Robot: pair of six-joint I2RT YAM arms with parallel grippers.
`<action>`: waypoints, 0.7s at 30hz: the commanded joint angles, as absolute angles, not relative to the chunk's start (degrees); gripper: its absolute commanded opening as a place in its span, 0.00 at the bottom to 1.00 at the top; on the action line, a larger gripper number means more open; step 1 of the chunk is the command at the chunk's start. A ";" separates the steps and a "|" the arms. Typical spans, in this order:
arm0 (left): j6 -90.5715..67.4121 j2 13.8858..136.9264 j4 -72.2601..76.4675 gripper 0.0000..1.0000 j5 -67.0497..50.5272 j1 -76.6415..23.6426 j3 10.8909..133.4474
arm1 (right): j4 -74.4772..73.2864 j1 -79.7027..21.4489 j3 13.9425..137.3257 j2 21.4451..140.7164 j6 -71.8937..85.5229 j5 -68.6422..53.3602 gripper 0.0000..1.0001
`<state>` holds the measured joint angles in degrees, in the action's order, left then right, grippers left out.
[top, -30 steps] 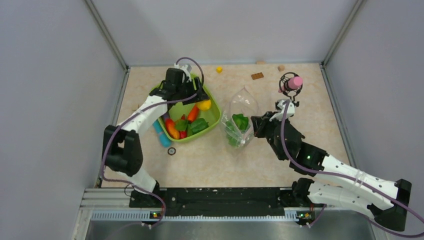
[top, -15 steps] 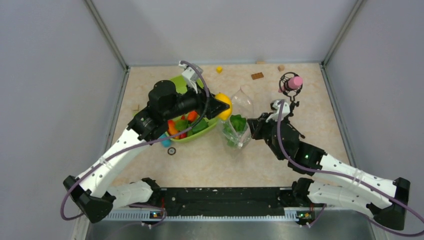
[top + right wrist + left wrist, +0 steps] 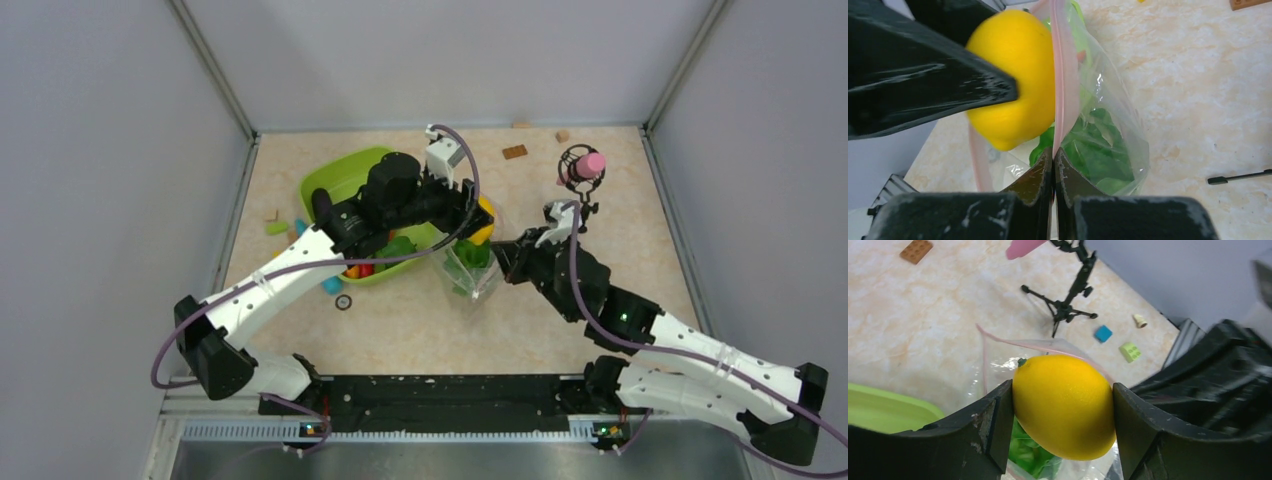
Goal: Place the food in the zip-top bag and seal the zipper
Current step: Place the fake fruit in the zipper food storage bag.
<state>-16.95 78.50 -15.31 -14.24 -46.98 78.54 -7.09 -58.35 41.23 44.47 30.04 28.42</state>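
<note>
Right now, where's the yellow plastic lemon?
Top view, centre: the lemon is clamped in the left claw at the mouth of the clear zip-top bag, right of the lime-green tray.

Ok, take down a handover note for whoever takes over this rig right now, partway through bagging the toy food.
Left claw: closed on the lemon, held at the bag's open mouth, not released.
Right claw: shut, pinching the zip-top bag at its zipper edge and holding the mouth up.
Done: green food already lies inside the bag.
Left: drop the lemon in, move the remaining food over from the green tray, then seal the zipper.
</note>
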 commanded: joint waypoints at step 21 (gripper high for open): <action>-19.64 76.20 -14.01 0.93 -11.57 -47.25 78.57 | -9.79 -58.10 61.92 49.25 18.03 28.37 0.00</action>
<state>-17.98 79.68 -17.65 -8.82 -47.00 78.48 -13.50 -58.35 57.19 48.45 22.00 25.26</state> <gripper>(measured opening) 0.868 0.005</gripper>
